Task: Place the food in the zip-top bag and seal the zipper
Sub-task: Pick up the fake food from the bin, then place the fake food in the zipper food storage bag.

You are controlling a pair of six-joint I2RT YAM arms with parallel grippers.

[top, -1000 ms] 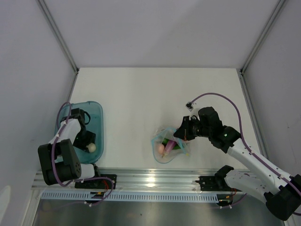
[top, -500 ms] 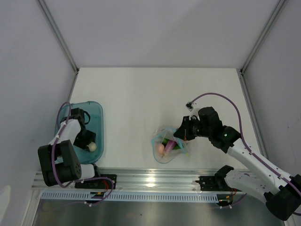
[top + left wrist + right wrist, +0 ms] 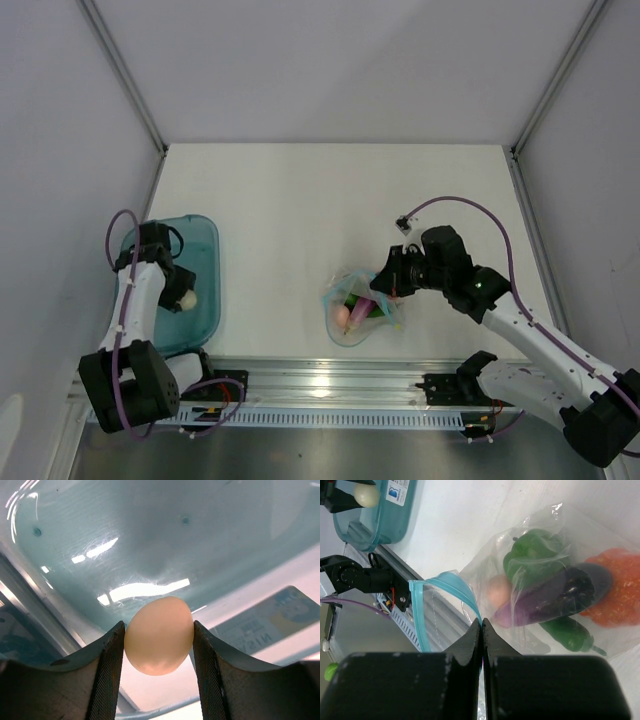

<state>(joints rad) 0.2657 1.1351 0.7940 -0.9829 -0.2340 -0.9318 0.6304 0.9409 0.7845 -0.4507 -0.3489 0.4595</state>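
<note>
Though nearer before, egg point(image 3: 159, 635) seemingly aloft.

Tray point(image 3: 150, 530): glossy translucent teal plastic. Egg point(image 3: 159, 635): smooth, matt. Bag point(image 3: 545, 535): clear crinkled film. Gripper pads point(image 3: 107, 680): fine-textured, possibly rubber.

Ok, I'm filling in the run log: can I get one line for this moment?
left gripper: shut on egg over tray | right gripper: shut on zipper | zip-top bag: open, food inside

I see the tray point(image 3: 203, 258) on the left, 1 egg point(image 3: 186, 298) over it, and the bag point(image 3: 340, 333) on the right, food point(image 3: 362, 305) inside.
</note>
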